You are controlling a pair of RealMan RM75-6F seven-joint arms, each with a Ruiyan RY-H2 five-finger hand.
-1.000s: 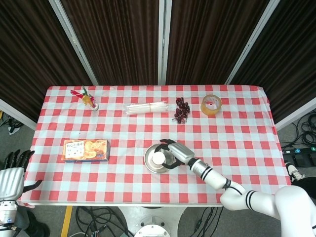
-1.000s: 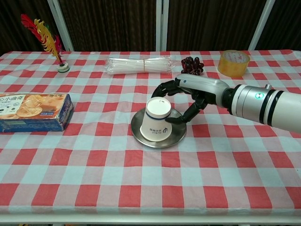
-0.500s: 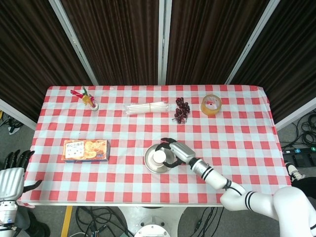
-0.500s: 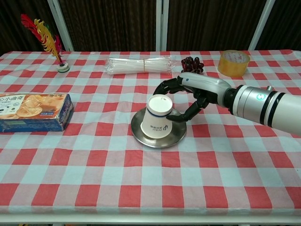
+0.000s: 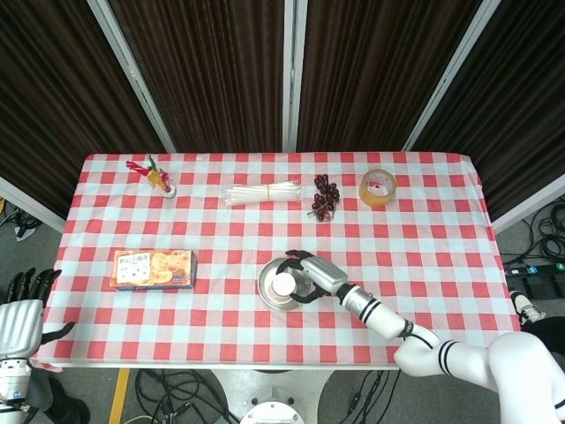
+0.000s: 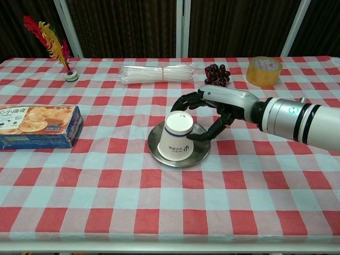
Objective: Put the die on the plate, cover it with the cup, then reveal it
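Observation:
A white paper cup (image 6: 178, 137) stands upside down on the round metal plate (image 6: 154, 149) near the table's middle, also seen from above as cup (image 5: 282, 284) on plate (image 5: 265, 296). My right hand (image 6: 218, 106) reaches in from the right and holds the cup, thumb against its lower right side and fingers curled around behind its far side. The head view shows this hand (image 5: 316, 276) beside the cup. No die is visible; the cup hides whatever lies under it. My left hand (image 5: 22, 309) hangs off the table's left edge with its fingers apart and nothing in it.
A biscuit box (image 6: 37, 125) lies at the left. Along the back are a feather shuttlecock (image 6: 58, 48), a bundle of white straws (image 6: 159, 73), dark grapes (image 6: 217, 74) and a roll of yellow tape (image 6: 264, 70).
Half a second ago the cup leaned over in my right hand; now it sits nearly flat on the plate again, much as it did a second ago. The left hand has not moved.

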